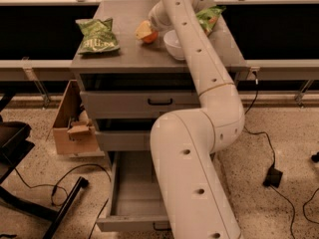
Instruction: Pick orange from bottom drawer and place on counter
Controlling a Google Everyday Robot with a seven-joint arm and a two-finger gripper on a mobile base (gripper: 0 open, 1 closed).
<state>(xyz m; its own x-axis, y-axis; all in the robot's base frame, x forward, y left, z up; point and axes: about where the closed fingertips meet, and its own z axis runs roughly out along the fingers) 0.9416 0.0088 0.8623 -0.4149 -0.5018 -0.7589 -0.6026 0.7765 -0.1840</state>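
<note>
The orange [150, 36] is held in my gripper [146, 32], low over the counter [119, 51], just left of the white bowl; I cannot tell whether it touches the surface. The pale fingers [142, 30] close around the fruit's left side. The bottom drawer [130, 203] stands pulled out at floor level, its tray showing nothing inside; my arm covers its right part. The two upper drawers are shut.
A white bowl [174, 45] sits right of the orange. A green chip bag [96, 35] lies at the counter's left, another green bag [210, 16] at the back right. A cardboard box [72, 128] and cables are on the floor at left.
</note>
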